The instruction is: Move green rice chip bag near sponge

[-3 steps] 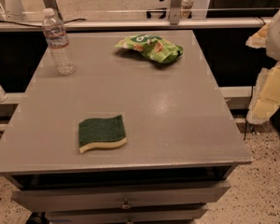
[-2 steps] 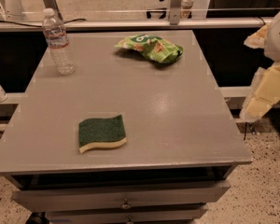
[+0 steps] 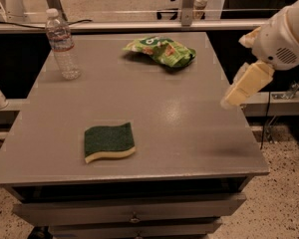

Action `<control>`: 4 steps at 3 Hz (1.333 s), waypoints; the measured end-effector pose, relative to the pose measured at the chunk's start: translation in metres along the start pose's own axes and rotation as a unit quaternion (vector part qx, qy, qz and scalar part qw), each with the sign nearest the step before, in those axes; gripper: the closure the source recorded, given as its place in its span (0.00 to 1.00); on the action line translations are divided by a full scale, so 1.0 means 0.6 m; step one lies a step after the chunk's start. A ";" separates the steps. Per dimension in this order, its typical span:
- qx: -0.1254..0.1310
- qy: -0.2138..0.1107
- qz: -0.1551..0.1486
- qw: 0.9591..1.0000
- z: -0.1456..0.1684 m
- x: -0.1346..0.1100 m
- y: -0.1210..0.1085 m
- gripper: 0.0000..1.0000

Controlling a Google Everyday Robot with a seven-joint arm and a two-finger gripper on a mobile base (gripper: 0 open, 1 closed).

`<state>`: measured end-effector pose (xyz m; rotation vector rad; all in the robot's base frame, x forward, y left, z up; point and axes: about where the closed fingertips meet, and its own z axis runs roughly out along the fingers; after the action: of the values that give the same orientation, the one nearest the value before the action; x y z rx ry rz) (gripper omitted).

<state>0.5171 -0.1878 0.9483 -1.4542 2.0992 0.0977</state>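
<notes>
One change only: the gripper [image 3: 234, 96], which hung clear of the table's [image 3: 189, 133] right side, has swung toward 9 o'clock. It now hovers above the right edge, at about 3 o'clock from the tabletop's middle. The white housing [image 3: 284, 39] behind it has come in too — further into view, at 2 o'clock.

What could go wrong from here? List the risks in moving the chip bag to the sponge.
1. The gripper hangs over the table's right edge, apart from the green rice chip bag; the crinkled, low-lying bag may slip from a grasp.
2. The bag lies near the far edge, so a nudge might push it off.
</notes>
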 end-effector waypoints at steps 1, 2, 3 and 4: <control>0.011 -0.042 0.009 0.999 0.053 -0.041 -0.050 0.00; 0.019 -0.079 0.020 0.996 0.115 -0.084 -0.097 0.00; 0.030 -0.099 0.037 0.994 0.179 -0.107 -0.136 0.00; 0.042 -0.109 0.055 0.992 0.235 -0.120 -0.176 0.00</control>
<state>0.6857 -0.1176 0.8938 -1.2196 1.9799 0.1984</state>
